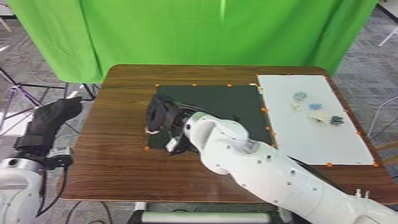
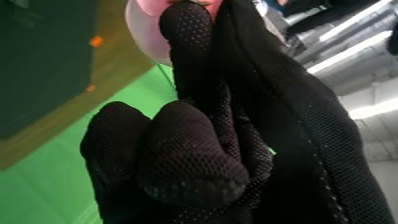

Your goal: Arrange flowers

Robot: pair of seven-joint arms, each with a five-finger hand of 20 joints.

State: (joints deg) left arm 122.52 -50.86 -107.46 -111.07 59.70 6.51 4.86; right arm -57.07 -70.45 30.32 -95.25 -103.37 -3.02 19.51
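1. We see our right hand over the left part of the dark mat, its arm reaching in from the right side of the bottom edge.
2. In the right wrist view, our right hand has some fingers curled and others long and close together, pinching a pink flower at the fingertips; a thin green stem runs beside them.
3. Next to the mat, on the right of the table, we have a white sheet.
4. On that sheet we find small blooms: a pale green one, a blue one, a cream one and, just beside that, a dark teal one.
5. Our left hand is off the table's left side, fingers relaxed and close together, holding nothing.
6. Behind the table we have a green curtain.
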